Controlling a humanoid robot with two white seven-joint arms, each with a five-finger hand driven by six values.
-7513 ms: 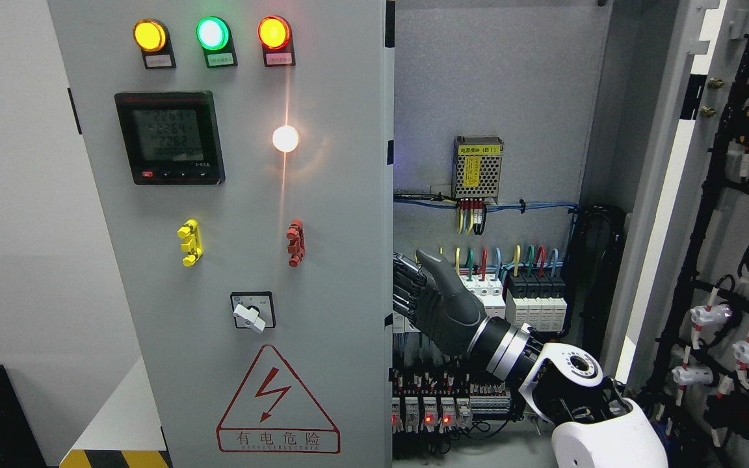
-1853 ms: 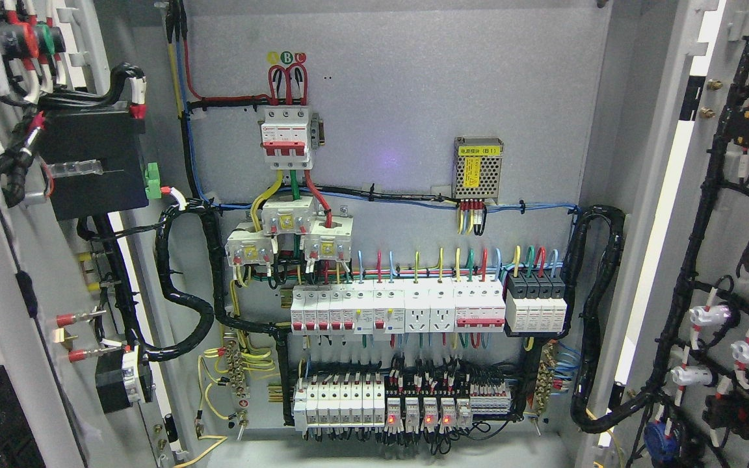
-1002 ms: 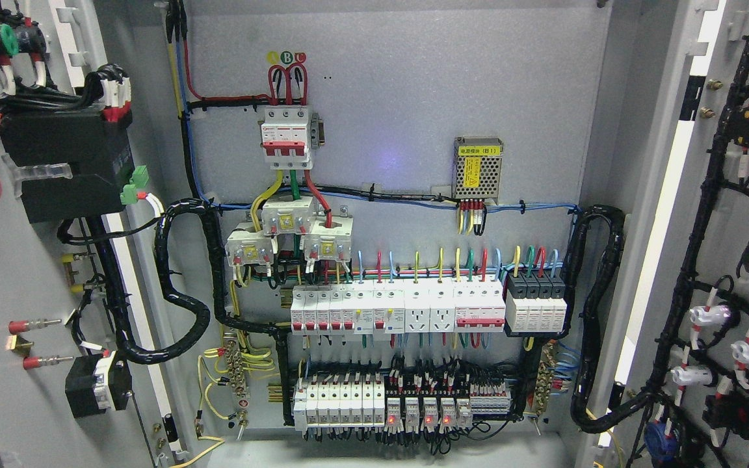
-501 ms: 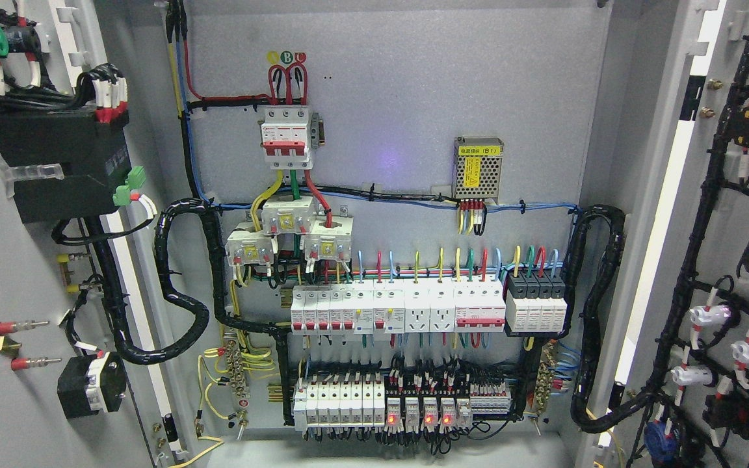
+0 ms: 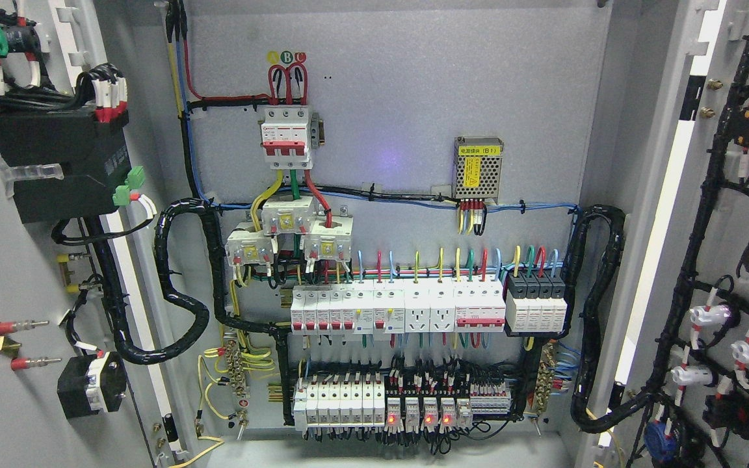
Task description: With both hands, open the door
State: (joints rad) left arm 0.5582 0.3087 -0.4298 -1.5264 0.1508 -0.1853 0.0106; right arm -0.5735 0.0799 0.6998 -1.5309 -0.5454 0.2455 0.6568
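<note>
Head view is showing both tall grey sheet-metal cabinet doors standing swung wide open, with neither robot hand appearing anywhere, so whether the fingers are released or clenched cannot be told.

The left grey metal door [image 5: 4,273] is filling the picture's left side, its inner face turning toward the camera. Its long axis is running vertically, leaning slightly, and its hinged edge is sitting beside the cabinet's interior. It is carrying a black box-shaped meter housing [image 5: 56,166], bundled black cables and a small black rotary-switch body [image 5: 90,383] lower down.

The right grey metal door [image 5: 719,214] is filling the right side, likewise upright and leaning a little, its inner face also exposed. Black wire looms and white cylindrical lamp backs [image 5: 706,316] are lining it.

Between the doors, the grey back panel of the cabinet [image 5: 400,97] is lying fully exposed, holding a red-and-white three-pole breaker [image 5: 287,138], a perforated metal power supply with a yellow label [image 5: 477,168], and a row of white circuit breakers [image 5: 397,311].
</note>
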